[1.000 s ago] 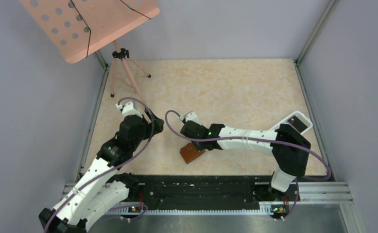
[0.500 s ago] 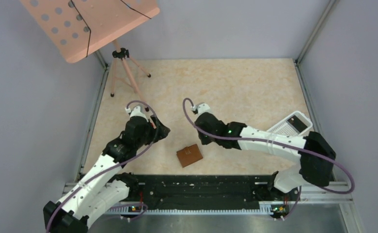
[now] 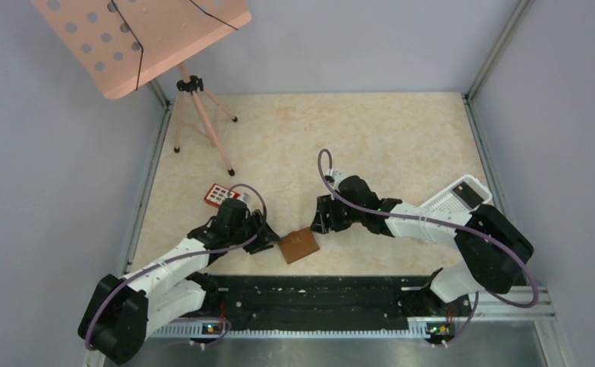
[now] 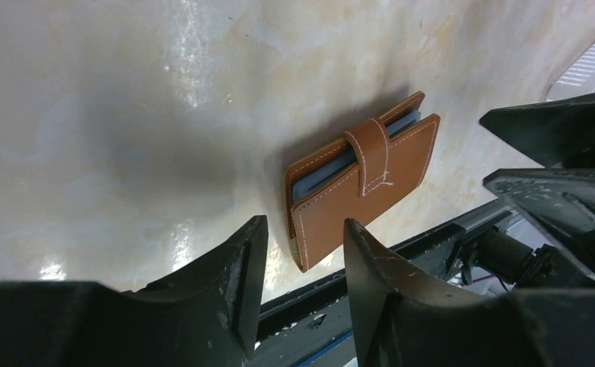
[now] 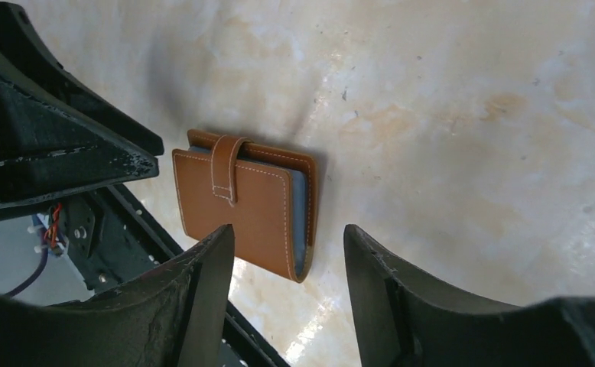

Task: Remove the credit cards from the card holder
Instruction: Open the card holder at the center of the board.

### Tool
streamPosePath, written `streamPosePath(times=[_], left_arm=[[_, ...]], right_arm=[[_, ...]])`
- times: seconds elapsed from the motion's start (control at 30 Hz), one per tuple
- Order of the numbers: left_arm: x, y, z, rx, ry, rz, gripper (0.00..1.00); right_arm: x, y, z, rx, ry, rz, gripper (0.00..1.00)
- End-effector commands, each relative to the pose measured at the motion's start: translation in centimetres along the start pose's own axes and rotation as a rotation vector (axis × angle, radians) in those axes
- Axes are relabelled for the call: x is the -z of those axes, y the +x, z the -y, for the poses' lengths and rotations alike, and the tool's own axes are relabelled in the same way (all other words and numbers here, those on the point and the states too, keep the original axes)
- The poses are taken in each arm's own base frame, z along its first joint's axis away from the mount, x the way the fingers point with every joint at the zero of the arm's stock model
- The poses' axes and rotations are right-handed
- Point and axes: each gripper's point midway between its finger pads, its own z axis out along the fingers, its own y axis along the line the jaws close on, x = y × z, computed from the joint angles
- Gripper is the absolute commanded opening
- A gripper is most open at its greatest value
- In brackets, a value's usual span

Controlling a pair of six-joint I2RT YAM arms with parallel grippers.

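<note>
Now the right pincer [image 3: 323, 225] has let go of the holder [image 3: 298, 245] it covered a second ago and sits released at the holder's 1 o'clock, jaws apart, nothing between them. Left pincer [image 3: 268, 241] has swung down from mid-bench to the holder's 9 o'clock, just beside it, also released. That move uncovers a red keypad [image 3: 218, 194] at its 10 o'clock. The holder lies flat near the bench's [image 3: 371, 138] 6 o'clock edge. The top view shows only a brown slab. The wrist views show it shut [image 4: 363, 187], strap over the edge, blue-grey inside [image 5: 245, 202]. Each also shows the opposite pincer's fingers.
</note>
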Motion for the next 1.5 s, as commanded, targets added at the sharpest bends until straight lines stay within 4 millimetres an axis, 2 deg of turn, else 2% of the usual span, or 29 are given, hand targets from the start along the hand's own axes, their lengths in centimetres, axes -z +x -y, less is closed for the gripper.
streamPosePath(times=[0.0, 0.3, 0.53, 0.73, 0.87, 0.97, 1.17, 1.27, 1.37, 1.47], left_arm=[[-0.6, -0.6, 2.5, -0.021, 0.123, 0.006, 0.45], [-2.1, 0.8, 1.3, -0.011, 0.097, -0.077, 0.24], [-2.9, 1.2, -0.2, -0.017, 0.037, -0.102, 0.17], [-3.6, 1.5, -0.6, -0.011, 0.038, -0.118, 0.14], [-3.8, 1.6, -0.8, -0.011, 0.029, -0.121, 0.14], [-3.9, 1.6, -0.8, -0.012, 0.029, -0.125, 0.14], [-4.0, 1.3, 0.2, -0.011, 0.060, -0.116, 0.14], [-4.0, 1.0, 0.8, -0.012, 0.075, -0.108, 0.13], [-3.9, 0.7, 1.5, -0.015, 0.095, -0.104, 0.14], [-3.5, 0.0, 2.8, -0.039, 0.117, -0.095, 0.14]], right_arm=[[-0.8, -0.9, -2.6, -0.011, -0.163, 0.024, 0.58], [-2.1, 0.9, -1.5, -0.070, -0.187, -0.014, 0.69], [-2.6, 2.1, -0.9, -0.115, -0.173, -0.050, 0.73], [-2.5, 2.3, -2.1, -0.154, -0.248, -0.061, 0.74], [-1.6, 1.1, -3.6, -0.189, -0.343, -0.021, 0.72], [-0.7, 0.3, -4.6, -0.207, -0.396, -0.001, 0.65], [0.5, -0.6, -5.7, -0.200, -0.434, 0.020, 0.38], [0.8, -0.7, -5.9, -0.195, -0.442, 0.022, 0.22], [0.9, -0.9, -5.8, -0.186, -0.433, 0.025, 0.00], [0.9, -1.2, -5.0, -0.136, -0.361, 0.029, 0.00]])
